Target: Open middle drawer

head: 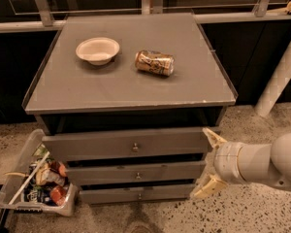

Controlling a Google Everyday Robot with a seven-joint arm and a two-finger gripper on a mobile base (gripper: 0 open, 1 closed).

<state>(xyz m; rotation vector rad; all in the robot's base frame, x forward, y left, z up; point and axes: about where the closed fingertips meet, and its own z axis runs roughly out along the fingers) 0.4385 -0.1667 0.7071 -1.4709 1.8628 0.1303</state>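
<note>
The grey cabinet has three drawers in its front. The middle drawer (136, 173) is a shallow grey front with a small round metal knob (137, 175), shut between the taller top drawer (131, 143) and the slim bottom drawer (136, 194). My gripper (207, 163) is at the right end of the drawer fronts, level with the middle drawer. It is open, with one cream finger (212, 136) up by the top drawer's corner and the other lower down (204, 188). It holds nothing.
On the cabinet top (203, 81) lie a white paper bowl (97, 50) and a tipped brown can (154, 62). A clear bin of snack packets (36, 183) stands on the floor at the cabinet's left. A white post (281, 72) rises at the right.
</note>
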